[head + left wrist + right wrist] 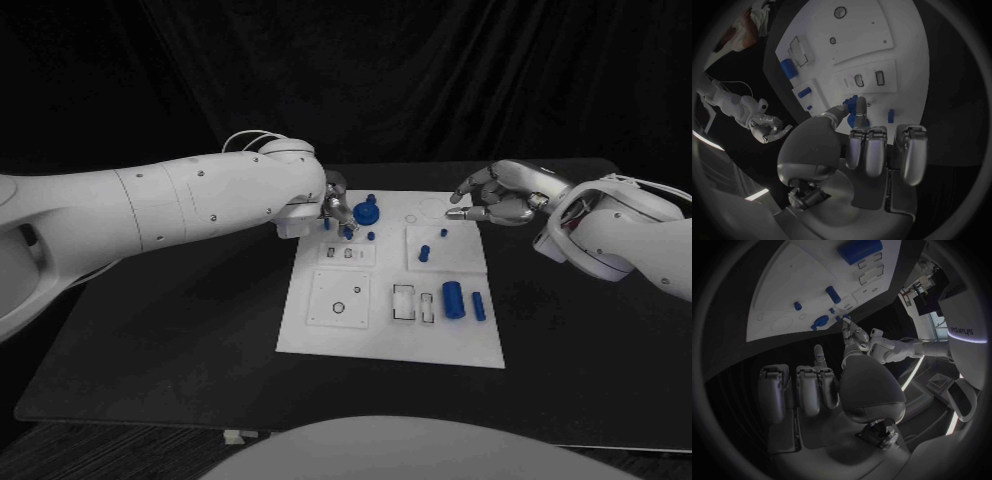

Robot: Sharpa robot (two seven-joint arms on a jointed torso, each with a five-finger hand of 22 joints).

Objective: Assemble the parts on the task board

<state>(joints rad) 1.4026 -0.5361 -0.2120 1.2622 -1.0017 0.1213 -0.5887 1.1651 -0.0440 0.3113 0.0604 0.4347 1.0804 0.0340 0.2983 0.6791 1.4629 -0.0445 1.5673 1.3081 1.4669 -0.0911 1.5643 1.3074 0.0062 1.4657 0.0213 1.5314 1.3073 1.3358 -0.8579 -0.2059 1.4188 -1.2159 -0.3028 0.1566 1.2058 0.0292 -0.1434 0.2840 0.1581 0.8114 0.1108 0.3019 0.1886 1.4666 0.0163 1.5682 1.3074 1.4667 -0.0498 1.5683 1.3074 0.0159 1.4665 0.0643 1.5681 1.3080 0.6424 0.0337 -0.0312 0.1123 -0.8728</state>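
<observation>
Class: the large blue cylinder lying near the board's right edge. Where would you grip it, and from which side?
Grip the large blue cylinder across its middle, coming from above. It lies flat on the white task board, with a thinner blue rod close beside it, so its curved sides are easiest pinched from overhead.

White task board (317,320), blue parts (453,299), black table (173,340), silver left hand (335,205), silver right hand (498,197), white arms (159,205)

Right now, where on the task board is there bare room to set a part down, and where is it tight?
On the task board, the near strip along the front edge is bare, as is the far right corner beside the right hand. It is crowded at the far left, where the left hand grips a small blue block beside the knobbed blue part, and around the two blue cylinders.
</observation>
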